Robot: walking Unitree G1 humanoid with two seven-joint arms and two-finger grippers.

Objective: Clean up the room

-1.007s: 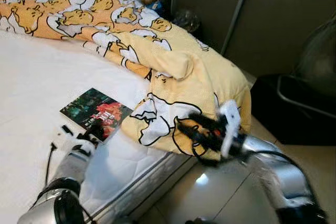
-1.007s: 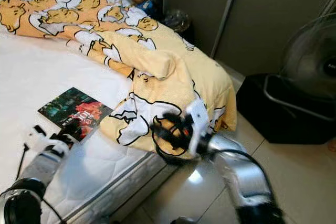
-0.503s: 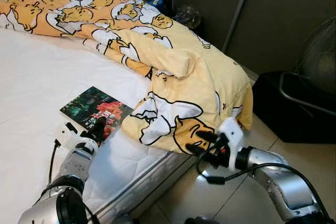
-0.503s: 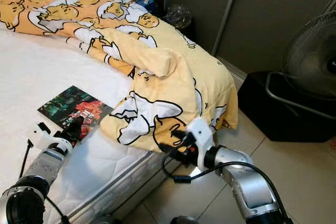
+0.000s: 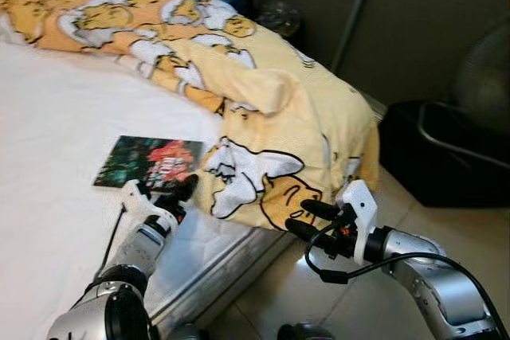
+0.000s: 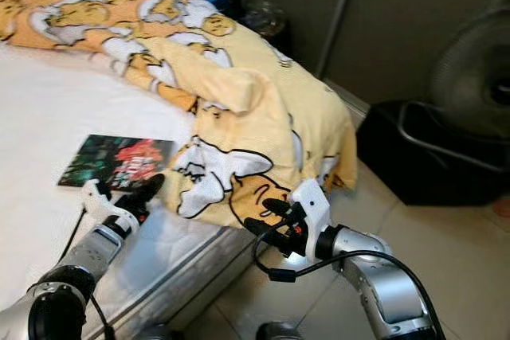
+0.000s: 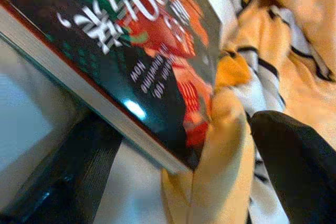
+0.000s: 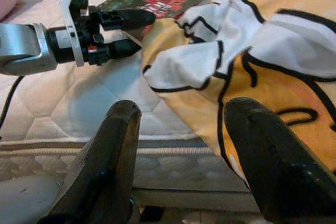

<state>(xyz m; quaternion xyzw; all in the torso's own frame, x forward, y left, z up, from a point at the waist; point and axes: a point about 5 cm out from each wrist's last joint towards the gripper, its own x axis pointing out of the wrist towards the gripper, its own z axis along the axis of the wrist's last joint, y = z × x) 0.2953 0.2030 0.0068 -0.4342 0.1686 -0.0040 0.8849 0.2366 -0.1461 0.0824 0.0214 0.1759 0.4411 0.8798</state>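
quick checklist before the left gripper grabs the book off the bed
1. Left gripper open: ok, fingers spread around the book's corner.
2. Book within reach: ok, its near corner sits between the fingers in the left wrist view.
3. Book free of the blanket: not ok, a fold lies against the book's corner.
4. Right gripper out of the way: ok, open, beside the blanket's hanging edge, apart from the book.
5. Book flat on the mattress: ok.

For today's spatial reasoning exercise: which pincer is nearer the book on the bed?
Left. The left pincer is at the near corner of the book; the right pincer is off the bed's edge, by the hanging blanket.
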